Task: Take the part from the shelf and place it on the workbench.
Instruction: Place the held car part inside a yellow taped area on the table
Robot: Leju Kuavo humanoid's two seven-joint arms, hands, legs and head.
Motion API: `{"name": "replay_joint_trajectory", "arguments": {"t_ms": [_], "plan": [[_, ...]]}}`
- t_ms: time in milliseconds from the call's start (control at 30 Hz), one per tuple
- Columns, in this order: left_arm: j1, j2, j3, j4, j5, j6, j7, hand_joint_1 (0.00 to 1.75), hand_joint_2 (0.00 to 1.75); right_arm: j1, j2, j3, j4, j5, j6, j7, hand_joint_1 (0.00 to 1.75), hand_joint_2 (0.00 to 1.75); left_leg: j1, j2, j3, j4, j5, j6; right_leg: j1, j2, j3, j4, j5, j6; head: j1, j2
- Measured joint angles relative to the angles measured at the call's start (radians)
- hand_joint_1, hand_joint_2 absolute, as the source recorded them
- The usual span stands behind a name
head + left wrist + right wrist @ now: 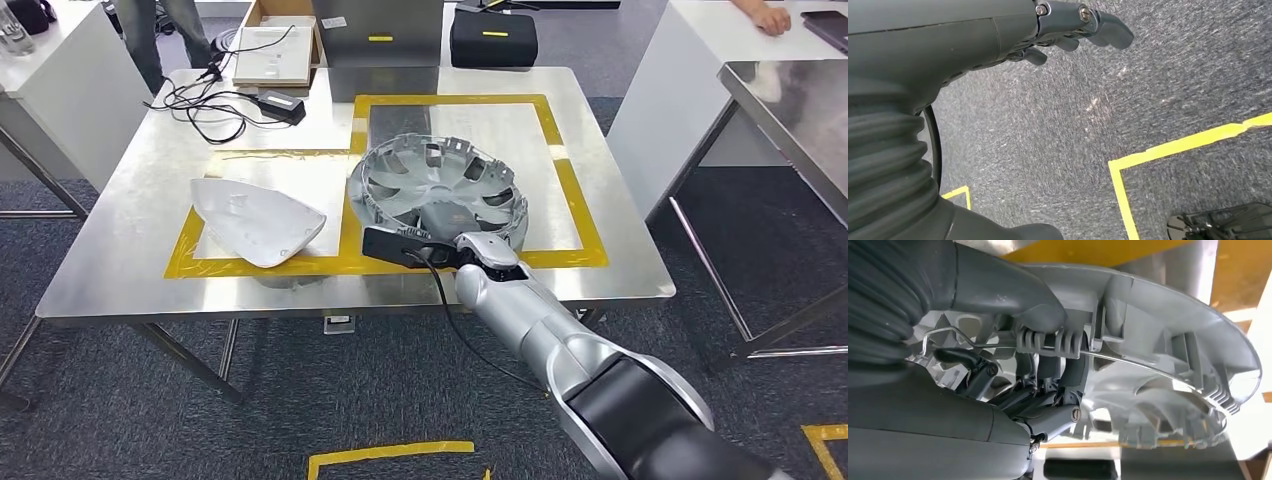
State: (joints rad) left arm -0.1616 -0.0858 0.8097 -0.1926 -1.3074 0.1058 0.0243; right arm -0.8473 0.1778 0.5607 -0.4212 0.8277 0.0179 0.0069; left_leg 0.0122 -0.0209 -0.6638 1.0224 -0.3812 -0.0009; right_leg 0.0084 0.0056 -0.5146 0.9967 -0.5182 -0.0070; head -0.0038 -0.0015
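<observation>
On the steel workbench (120, 250), inside the right-hand yellow-taped square (580, 215), I have the part: a grey plastic wheel cover (437, 187), hollow side up, tilted so its near edge rides on my right hand (487, 252) while the far edge looks to be down on the tabletop. From the right wrist view the thumb (1013, 295) lies over the rim (1148, 305) and the darker fingers (1048, 415) curl up underneath among the ribs, so that hand is gripping the cover at its near edge.

I judge it light for its size and fairly stiff across the spokes, but the rim is thin moulded plastic and would flex if squeezed hard. The clip tabs (1053, 342) standing up around the inside, and the thin wire retaining ring (1128, 356) running through them, look like the fragile bits; I would keep my fingers off those and hold by the rim wall between two tabs, though now they are right at a tab and the wire. The plastic is smooth, so a pinch at one edge could let it swing.

Just left of it, in the neighbouring taped square, lies a white moulded shell (258, 220), apart from the cover. My left hand (1068, 30) hangs over grey carpet (1073, 125), fingers loosely apart and holding nothing.
</observation>
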Motion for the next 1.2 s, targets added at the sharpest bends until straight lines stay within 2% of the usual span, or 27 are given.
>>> {"name": "replay_joint_trajectory", "arguments": {"t_ms": [33,167,367,567,633,733,833,900,967,1067,1100,1133,1167,1200], "plan": [[-0.001,0.000,-0.003,0.000,-0.003,-0.001,0.006,0.00,1.75,-0.002,0.003,0.000,0.005,0.001,0.004,-0.003,0.00,0.00,0.000,0.000,0.000,0.000,0.000,0.000,0.000,0.000,0.000,0.000,0.000,0.000,0.000,0.000],[-0.008,0.000,-0.012,0.000,-0.003,-0.020,0.010,0.00,0.00,-0.015,0.022,-0.001,0.026,0.010,0.017,-0.013,0.00,0.00,0.000,0.001,0.001,-0.001,0.000,-0.001,0.000,0.001,0.000,0.001,0.000,0.000,0.000,0.000],[-0.015,-0.001,-0.013,0.001,0.001,-0.032,0.003,0.00,0.00,-0.024,0.049,-0.004,0.038,-0.015,-0.016,-0.106,0.00,0.00,0.000,0.001,0.002,-0.002,0.001,-0.001,0.000,0.001,0.000,0.001,0.000,-0.001,0.000,0.000],[-0.013,-0.002,-0.013,0.002,0.009,-0.018,0.018,0.00,0.00,-0.026,0.059,-0.037,-0.009,-0.102,-0.108,-0.256,0.00,0.00,0.000,0.001,0.002,-0.002,0.001,-0.002,0.000,0.001,0.000,0.002,0.000,-0.001,0.000,0.000],[-0.011,-0.002,-0.013,0.003,0.014,-0.014,0.018,0.00,0.00,-0.019,0.058,-0.060,-0.078,-0.175,-0.111,-0.312,0.00,0.00,0.000,0.001,0.002,-0.002,0.001,-0.002,0.000,0.001,0.000,0.002,0.000,-0.001,0.000,0.000],[-0.003,-0.002,-0.012,0.003,0.023,-0.007,0.018,0.00,0.00,0.014,0.049,-0.100,-0.251,-0.307,-0.080,-0.343,0.00,0.00,0.000,0.001,0.002,-0.002,0.001,-0.002,0.000,0.001,0.000,0.002,-0.001,-0.001,0.000,0.000],[0.008,-0.001,-0.011,0.003,0.029,0.000,0.020,0.00,0.00,0.050,0.029,-0.137,-0.433,-0.418,-0.068,-0.356,0.00,0.00,-0.006,0.001,0.001,0.001,-0.007,0.005,-0.004,0.001,0.001,-0.003,-0.002,0.006,0.000,0.000],[0.014,-0.004,-0.010,0.003,0.030,0.002,0.020,0.00,0.00,0.064,0.015,-0.155,-0.534,-0.457,-0.070,-0.359,0.00,0.00,-0.004,0.003,0.008,-0.008,-0.007,0.012,-0.004,0.001,0.003,0.000,-0.007,0.013,0.000,0.000],[0.017,-0.007,-0.010,0.004,0.030,0.002,0.020,0.00,0.00,0.071,0.002,-0.164,-0.606,-0.469,-0.071,-0.360,0.00,0.00,0.003,0.008,0.019,-0.021,-0.004,0.017,-0.004,0.000,-0.020,0.052,-0.037,0.021,0.003,0.000],[0.017,-0.008,-0.010,0.004,0.030,0.002,0.022,0.00,0.00,0.092,-0.015,-0.169,-0.662,-0.474,-0.070,-0.359,0.00,0.00,0.006,0.014,0.023,-0.023,-0.006,0.019,-0.015,-0.001,-0.125,0.242,-0.116,0.031,0.006,0.000],[0.018,-0.008,-0.010,0.004,0.030,0.002,0.022,0.00,0.00,0.102,-0.021,-0.171,-0.672,-0.475,-0.070,-0.359,0.00,0.00,0.006,0.014,0.023,-0.021,-0.007,0.017,-0.019,-0.001,-0.151,0.280,-0.121,0.034,0.006,0.000],[0.019,-0.008,-0.010,0.004,0.030,0.002,0.023,0.00,0.00,0.109,-0.025,-0.173,-0.680,-0.475,-0.070,-0.359,0.00,0.00,0.008,0.014,0.022,-0.018,-0.009,0.014,-0.024,-0.001,-0.160,0.283,-0.106,0.038,0.006,0.000],[0.020,-0.009,-0.010,0.004,0.030,0.002,0.023,0.00,0.00,0.113,-0.029,-0.174,-0.687,-0.475,-0.070,-0.359,0.00,0.00,0.010,0.014,0.022,-0.013,-0.011,0.009,-0.028,-0.001,-0.149,0.246,-0.074,0.041,0.006,0.000],[0.020,-0.009,-0.010,0.004,0.030,0.002,0.023,0.00,0.00,0.115,-0.030,-0.174,-0.695,-0.475,-0.070,-0.359,0.00,0.00,0.013,0.014,0.020,-0.005,-0.015,0.003,-0.032,-0.002,-0.122,0.182,-0.034,0.045,0.006,0.000]]}}
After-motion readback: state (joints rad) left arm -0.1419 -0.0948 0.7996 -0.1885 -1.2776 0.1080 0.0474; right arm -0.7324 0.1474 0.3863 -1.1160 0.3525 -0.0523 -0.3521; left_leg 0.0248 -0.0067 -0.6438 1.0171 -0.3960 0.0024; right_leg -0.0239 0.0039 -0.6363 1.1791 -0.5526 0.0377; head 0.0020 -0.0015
